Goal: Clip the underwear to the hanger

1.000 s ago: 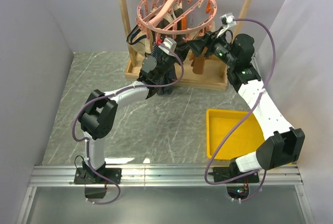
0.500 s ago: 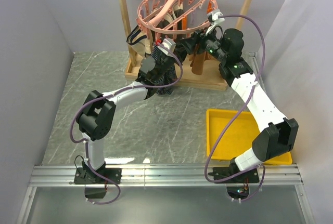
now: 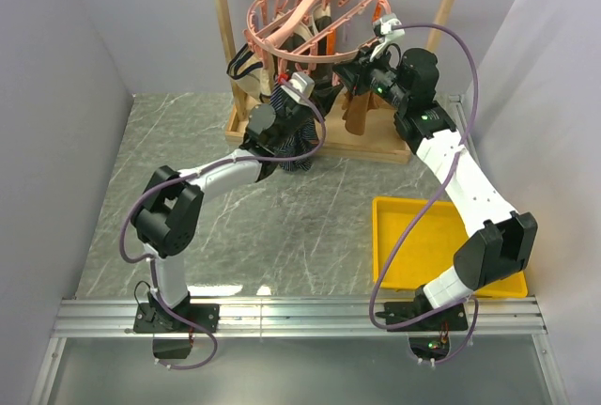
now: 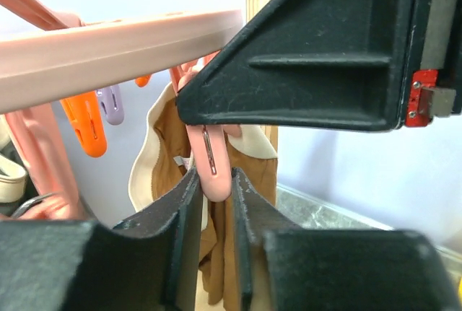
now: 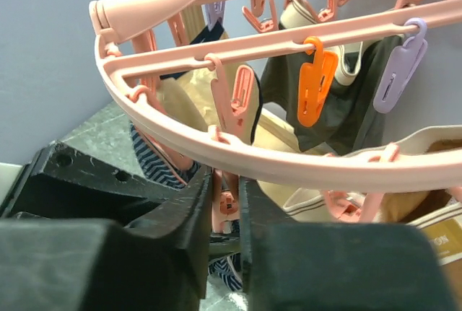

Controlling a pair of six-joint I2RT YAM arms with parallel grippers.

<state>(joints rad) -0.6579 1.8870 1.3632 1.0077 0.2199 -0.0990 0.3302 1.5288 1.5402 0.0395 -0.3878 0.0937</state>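
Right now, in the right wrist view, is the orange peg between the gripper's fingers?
No, the right gripper holds a pink peg; the orange peg hangs from the hanger above.

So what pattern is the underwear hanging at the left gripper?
Dark navy underwear with thin light stripes; clearest in the right wrist view.

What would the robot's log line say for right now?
left tool: holds pink peg on hanger | right tool: squeezing pink peg
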